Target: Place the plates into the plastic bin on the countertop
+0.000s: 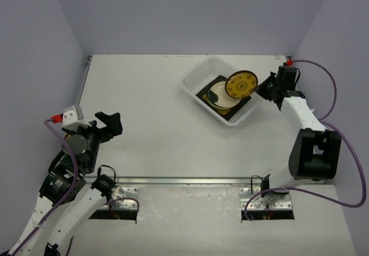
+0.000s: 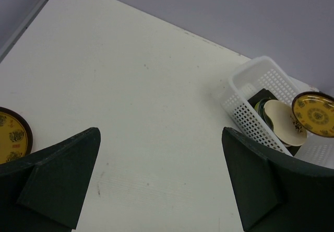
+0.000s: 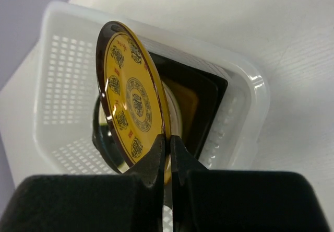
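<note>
The white plastic bin [image 1: 196, 77] stands at the far right of the countertop [image 1: 150, 123]. In it lie a black square plate [image 1: 232, 113] and a cream plate [image 1: 216, 91]. My right gripper [image 1: 260, 90] is shut on the rim of a round yellow plate [image 1: 240, 85] and holds it tilted on edge over the bin. In the right wrist view the yellow plate [image 3: 130, 99] stands between the fingertips [image 3: 156, 156] above the bin [image 3: 57, 70]. My left gripper [image 1: 110, 123] is open and empty at the left. Another yellow plate [image 2: 11, 135] lies by its left finger.
Grey walls close in the countertop on three sides. A metal strip [image 1: 184, 181] runs along the front edge, with both arm bases in front of it. The right arm's purple cable [image 1: 328, 83] loops at the far right.
</note>
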Controlling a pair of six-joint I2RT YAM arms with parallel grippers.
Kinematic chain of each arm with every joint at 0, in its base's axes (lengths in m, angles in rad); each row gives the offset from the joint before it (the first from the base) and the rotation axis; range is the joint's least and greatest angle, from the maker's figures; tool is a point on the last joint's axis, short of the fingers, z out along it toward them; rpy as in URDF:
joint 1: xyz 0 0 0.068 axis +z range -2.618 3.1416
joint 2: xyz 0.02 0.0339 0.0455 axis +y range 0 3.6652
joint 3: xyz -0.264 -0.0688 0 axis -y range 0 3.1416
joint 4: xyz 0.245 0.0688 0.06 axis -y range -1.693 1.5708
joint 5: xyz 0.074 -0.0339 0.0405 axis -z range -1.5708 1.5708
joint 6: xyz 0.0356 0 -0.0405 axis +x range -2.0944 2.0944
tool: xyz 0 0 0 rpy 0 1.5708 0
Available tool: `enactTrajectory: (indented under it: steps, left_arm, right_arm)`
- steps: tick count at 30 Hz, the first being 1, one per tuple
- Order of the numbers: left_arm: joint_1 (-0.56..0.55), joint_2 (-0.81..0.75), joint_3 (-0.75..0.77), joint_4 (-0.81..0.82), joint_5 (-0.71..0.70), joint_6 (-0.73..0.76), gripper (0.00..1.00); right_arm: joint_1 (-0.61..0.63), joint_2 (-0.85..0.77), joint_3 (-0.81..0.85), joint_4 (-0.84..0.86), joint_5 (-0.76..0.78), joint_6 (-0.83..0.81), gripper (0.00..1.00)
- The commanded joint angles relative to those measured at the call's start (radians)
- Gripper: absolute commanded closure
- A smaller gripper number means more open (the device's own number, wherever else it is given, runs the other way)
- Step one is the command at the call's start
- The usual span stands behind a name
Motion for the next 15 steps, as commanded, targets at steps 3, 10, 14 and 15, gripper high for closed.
enactTrajectory:
  steps: [3, 10, 14, 15]
  left_arm:
    - [0.005, -0.003, -0.003, 0.042, 0.012, 0.016, 0.00]
    - [0.005, 0.000, -0.003, 0.042, 0.013, 0.018, 0.00]
    - [0.005, -0.008, -0.003, 0.042, 0.011, 0.016, 0.00]
    - [0.005, -0.008, -0.003, 0.042, 0.010, 0.016, 0.00]
  right_arm:
    - [0.011, 0.043, 0.047, -0.043, -0.051, -0.122, 1.00]
    - [0.016, 0.125, 0.072, -0.045, -0.108, -0.124, 1.00]
    - [0.024, 0.180, 0.109, -0.058, -0.145, -0.123, 1.00]
    - [0.033, 0.186, 0.110, -0.063, -0.143, -0.124, 1.00]
